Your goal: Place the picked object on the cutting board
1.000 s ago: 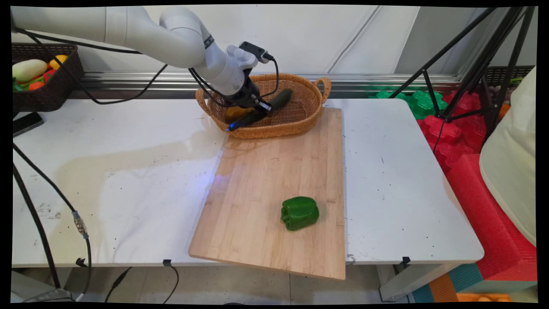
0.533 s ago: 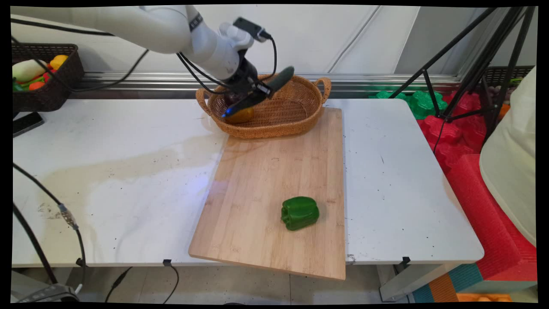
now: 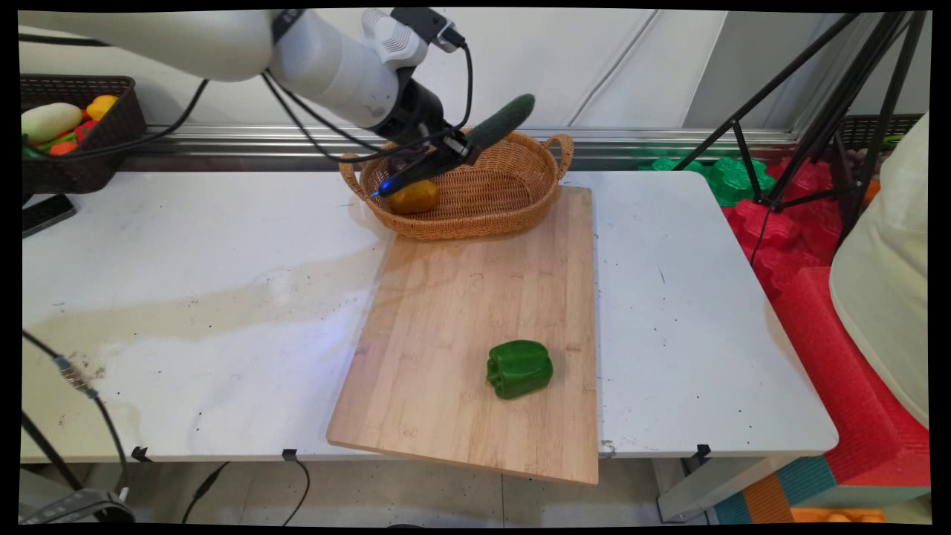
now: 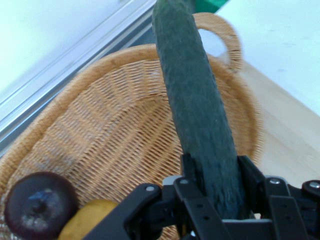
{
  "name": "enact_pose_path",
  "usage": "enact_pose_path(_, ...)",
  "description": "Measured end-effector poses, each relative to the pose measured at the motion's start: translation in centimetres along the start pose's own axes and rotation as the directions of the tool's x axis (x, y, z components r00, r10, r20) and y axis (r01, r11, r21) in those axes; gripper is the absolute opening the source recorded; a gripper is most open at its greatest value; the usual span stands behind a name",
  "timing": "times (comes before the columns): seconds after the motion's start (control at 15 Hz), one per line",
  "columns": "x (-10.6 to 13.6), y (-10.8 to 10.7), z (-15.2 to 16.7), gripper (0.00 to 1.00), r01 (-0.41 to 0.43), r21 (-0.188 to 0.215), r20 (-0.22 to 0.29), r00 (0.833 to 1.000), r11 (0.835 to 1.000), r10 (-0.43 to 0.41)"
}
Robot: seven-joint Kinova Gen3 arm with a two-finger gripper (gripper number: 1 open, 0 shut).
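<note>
We are seeing the gripper (image 3: 452,152) clamped on a dark green cucumber (image 3: 499,123), holding it in the air over the wicker basket (image 3: 520,202). Its two fingers are closed against the cucumber's sides near one end; in the hand view the cucumber (image 4: 197,115) is running straight away from the gripper (image 4: 216,200) between them.

Long axis: in the main view the cucumber is lying tilted, its free end pointing up and to the right, toward the far wall, its gripped end lower and to the left. No part of it is touching the basket.

Against the earlier frames: a second ago the cucumber was lying low inside the basket with the gripper down on it; half a second ago it was already clear of the weave. Now it is sitting higher again, its tip above the basket's far rim, and the arm is drawn further up toward the top left.

In the basket's left end we are noting a yellow-orange fruit (image 3: 414,197) and, in the hand view, a dark purple round fruit (image 4: 40,204) just beside it. The basket is sitting at the far end of a wooden cutting board (image 3: 461,312) on the white bench (image 3: 186,260). A green bell pepper (image 3: 519,368) is resting on the board's near part, well apart from the gripper, unmoved across the frames.

No readable writing or labels.
</note>
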Motion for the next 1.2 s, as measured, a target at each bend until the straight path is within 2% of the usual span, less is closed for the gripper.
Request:
enact_pose_path(0.4, -3.1, 2.5, -3.6, 0.00, -0.103, -0.082, -0.003, 0.995, 0.991, 0.103)
enact_pose_path(0.67, -6.1, 4.1, -5.0, 0.00, -0.190, -0.143, 0.011, 0.981, 0.971, 0.194)
enact_pose_path(1.2, -9.2, 5.4, -4.1, 0.00, -0.259, -0.189, 0.031, 0.962, 0.947, 0.270)
